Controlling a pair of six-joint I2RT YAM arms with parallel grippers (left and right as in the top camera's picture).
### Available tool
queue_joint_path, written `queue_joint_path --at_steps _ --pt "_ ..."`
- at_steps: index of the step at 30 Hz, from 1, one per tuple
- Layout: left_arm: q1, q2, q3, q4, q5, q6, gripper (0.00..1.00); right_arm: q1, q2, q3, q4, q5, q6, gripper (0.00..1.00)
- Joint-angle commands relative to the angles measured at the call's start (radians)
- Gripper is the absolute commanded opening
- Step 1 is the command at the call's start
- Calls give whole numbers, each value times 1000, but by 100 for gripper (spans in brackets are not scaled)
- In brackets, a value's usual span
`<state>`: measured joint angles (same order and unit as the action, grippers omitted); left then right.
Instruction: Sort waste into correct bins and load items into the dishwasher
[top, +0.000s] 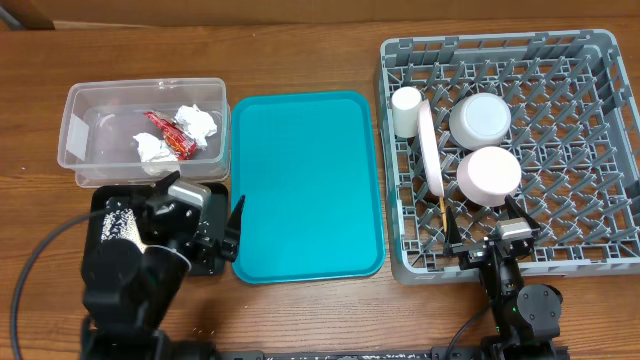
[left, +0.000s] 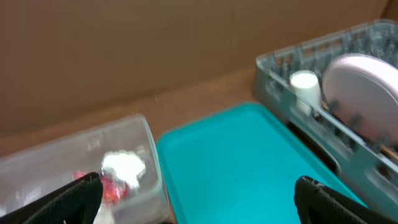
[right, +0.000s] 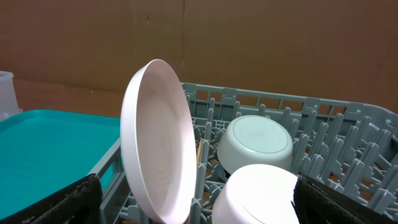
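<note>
On the table (top: 300, 315), tub (top: 72, 120) holds napkins (top: 198, 122); rack (top: 590, 150) holds plate (top: 431, 150), bowls (top: 481, 118), cup (top: 406, 110).

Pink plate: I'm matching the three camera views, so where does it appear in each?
Overhead: plate on edge at the grey rack's left side, beside the white cup.
Left wrist: plate at far right, blurred, right of the cup.
Right wrist: plate upright, left of centre.
Shared landmark: teal tray, left of the rack in all three.

A robotics lab: bare wooden table (top: 300, 320), brown board backdrop (right: 261, 43).
</note>
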<state>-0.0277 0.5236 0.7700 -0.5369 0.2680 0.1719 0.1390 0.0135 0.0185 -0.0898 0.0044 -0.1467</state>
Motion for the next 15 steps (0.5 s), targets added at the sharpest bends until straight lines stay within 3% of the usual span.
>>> queue_joint_path --at_steps 1,7,15 --pt "-5 -87 -166 161 15 -20 100 6 -11 -11 6 1 -3 100" --pt "3 -238 -417 450 21 -42 100 6 -11 -11 6 1 -3 100" --pt "70 -368 -588 497 20 -91 100 6 -11 -11 6 1 -3 100"
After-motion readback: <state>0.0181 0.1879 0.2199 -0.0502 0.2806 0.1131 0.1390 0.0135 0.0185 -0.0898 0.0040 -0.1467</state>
